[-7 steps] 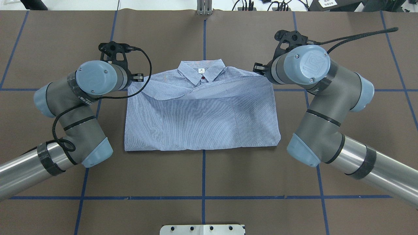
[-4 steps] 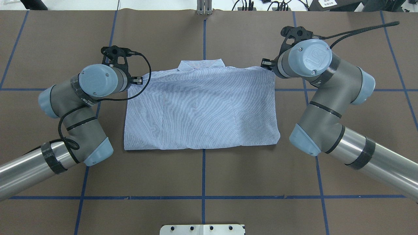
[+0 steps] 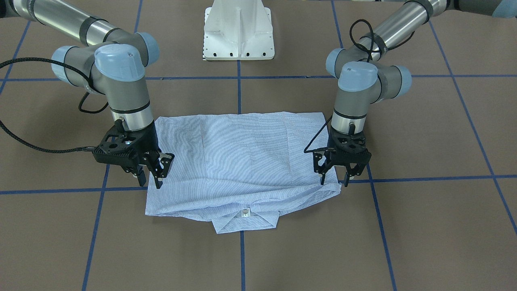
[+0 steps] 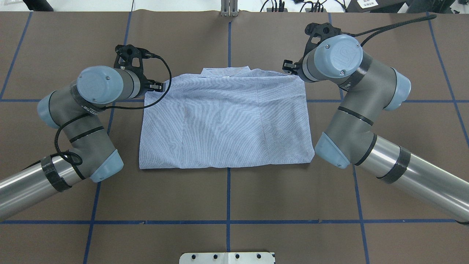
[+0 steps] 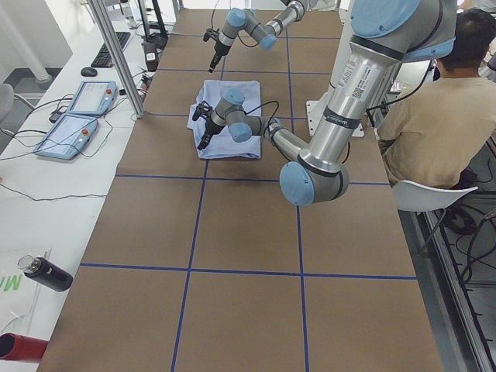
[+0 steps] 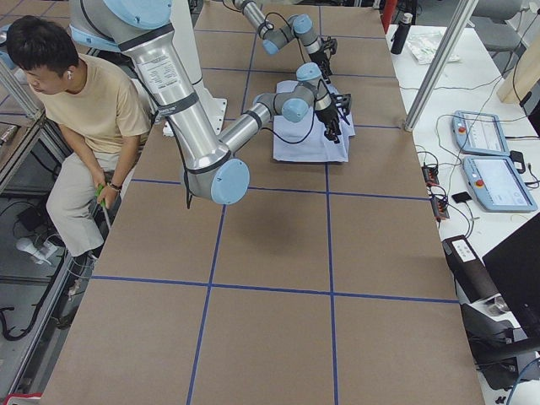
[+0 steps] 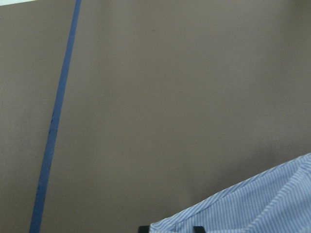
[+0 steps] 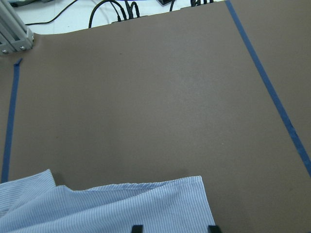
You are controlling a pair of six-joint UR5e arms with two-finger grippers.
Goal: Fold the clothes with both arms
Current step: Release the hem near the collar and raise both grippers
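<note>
The striped light-blue shirt [image 4: 227, 121] lies folded in a flat rectangle on the brown table, also seen in the front view [image 3: 242, 161]. Its collar [image 3: 245, 220] with the white label sticks out past the folded-over edge. My left gripper [image 3: 335, 180] hangs open just above the shirt's far corner on my left, with cloth under the fingertips in the left wrist view [image 7: 233, 213]. My right gripper [image 3: 149, 182] hangs open over the other far corner, above the cloth [image 8: 121, 204]. In the overhead view both show at those corners, left [image 4: 157, 87] and right [image 4: 289, 68].
The white pedestal base [image 3: 238, 32] stands at the near edge. Blue tape lines [image 4: 228, 198] grid the table. An operator [image 6: 84, 110] sits beside the base. Teach pendants [image 5: 77, 116] and a dark bottle [image 5: 46, 273] lie on the side bench beyond the far edge.
The lifted shirt edge went forward over the collar and button and now lies flat. Both grippers have shifted a little farther from the base at the corners.
</note>
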